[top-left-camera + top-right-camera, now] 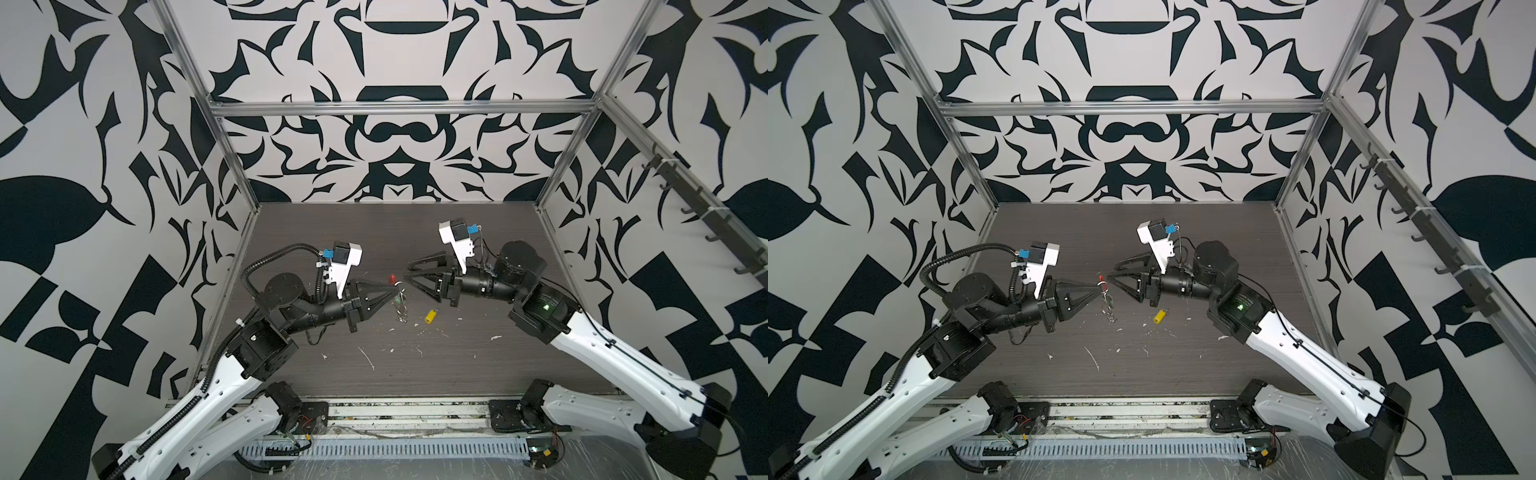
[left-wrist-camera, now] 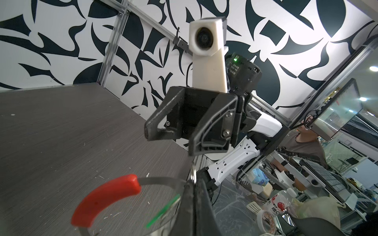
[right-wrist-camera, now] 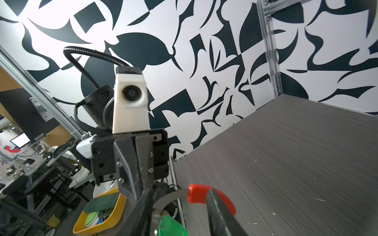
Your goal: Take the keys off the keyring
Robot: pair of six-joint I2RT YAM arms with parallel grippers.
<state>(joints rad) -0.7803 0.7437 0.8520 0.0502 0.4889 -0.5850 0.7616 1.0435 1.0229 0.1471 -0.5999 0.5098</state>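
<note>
- here, the left gripper (image 1: 396,290) is clamped shut on the keyring (image 1: 400,286) and holds it in the air above the dark table (image 1: 457,374), near the middle.
- the keyring's red sleeve (image 2: 106,196) curves up and away from the grip. Its grey band runs into the left gripper's fingers (image 2: 196,206), which hide the rest of the hoop in the left wrist view.
- the green key (image 3: 171,224) hangs on the keyring just under the grip. Below it, small silver rings (image 1: 402,316) dangle toward the table.
- the yellow key (image 1: 431,316) lies off the keyring, flat on the table, a little to the right of the hanging rings and below the right gripper (image 1: 408,270).
- the right gripper faces the left one with its jaws partly apart and nothing between them. Its tips sit just beside the keyring, and i cannot tell if they touch it.
- in the right wrist view one dark finger (image 3: 218,212) crosses in front of the red sleeve.
- white scraps (image 1: 368,357) are scattered over the near part of the table, apart from both keys.
- metal frame posts (image 1: 232,153) and patterned walls (image 1: 395,54) close in the table on three sides.
</note>
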